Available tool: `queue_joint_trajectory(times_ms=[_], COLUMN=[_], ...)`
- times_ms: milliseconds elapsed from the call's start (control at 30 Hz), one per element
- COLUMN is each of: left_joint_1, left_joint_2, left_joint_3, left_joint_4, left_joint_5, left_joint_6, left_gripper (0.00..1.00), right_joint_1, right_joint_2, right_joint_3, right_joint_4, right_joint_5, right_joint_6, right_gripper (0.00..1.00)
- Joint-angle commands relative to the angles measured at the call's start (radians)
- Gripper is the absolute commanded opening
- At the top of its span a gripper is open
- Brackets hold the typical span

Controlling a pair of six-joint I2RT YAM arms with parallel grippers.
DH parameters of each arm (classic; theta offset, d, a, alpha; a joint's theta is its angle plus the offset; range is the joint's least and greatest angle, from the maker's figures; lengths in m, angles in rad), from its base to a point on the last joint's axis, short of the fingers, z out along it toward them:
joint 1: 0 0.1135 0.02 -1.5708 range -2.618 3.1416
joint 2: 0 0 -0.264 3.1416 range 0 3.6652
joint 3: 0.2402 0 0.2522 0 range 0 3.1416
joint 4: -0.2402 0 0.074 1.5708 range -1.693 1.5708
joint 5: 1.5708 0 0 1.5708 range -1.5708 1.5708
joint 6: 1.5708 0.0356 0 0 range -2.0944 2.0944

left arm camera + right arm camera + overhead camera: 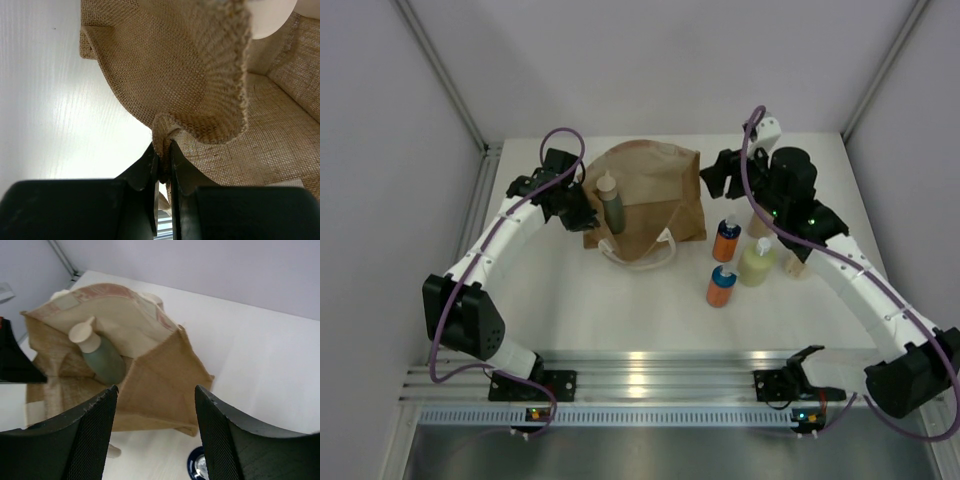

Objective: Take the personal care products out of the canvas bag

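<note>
Left gripper (162,152), arm stretched forward, pinches the canvas bag (660,185) rim; right gripper (155,395) hovers parted, empty.

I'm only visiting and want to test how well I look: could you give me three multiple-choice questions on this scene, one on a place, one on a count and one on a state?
1. Where is the grey-green bottle?
A. inside the canvas bag
B. standing outside the bag
C. under the bag

2. How many orange bottles with blue caps stand outside the bag?
A. one
B. two
C. four

3. What is the left gripper doing?
A. hanging open, touching nothing
B. pinching the bag's fabric edge
C. holding a bottle

Answers:
1 A: the bottle lies in the bag's open mouth.
2 B: a second one stands nearer the arms' bases.
3 B: its jaws are closed on a fold of the weave.
</note>
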Motion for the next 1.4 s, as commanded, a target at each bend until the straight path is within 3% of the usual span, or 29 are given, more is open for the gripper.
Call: queue_joint_trajectory(times_ms=[0,333,600,800,1067,1367], left_joint_1=[0.014,0.018,0.021,0.026,0.032,0.037], left_joint_2=[0.0,-0.015,-0.054,-0.078,-0.086,-0.104], left_joint_3=[0.002,0.005,-0.01,-0.022,-0.038,-0.065], left_joint_4=[-0.028,-0.028,-0.027,-0.028,-0.028,-0.027], left_joint_5=[-0.051,-0.055,-0.106,-0.131,-0.111,-0.086], left_joint_6=[-0.009,-0.019,-0.056,-0.085,-0.087,-0.069], left_gripper=[0.0,0.0,0.0,0.0,0.0,0.0], right_joint_1=[0.071,0.279,0.42,0.433,0.45,0.453], right_joint_2=[0.04,0.278,0.554,0.725,0.912,1.047], right_joint_3=[0.091,0.338,0.62,0.755,0.902,1.031], right_joint_4=[-0.026,-0.109,-0.23,-0.281,-0.302,-0.305], right_joint_5=[-0.045,0.023,0.314,0.4,0.417,0.477], right_joint_6=[0.061,0.1,0.237,0.357,0.345,0.277], right_gripper=[0.62,0.6,0.6,0.61,0.64,0.73])
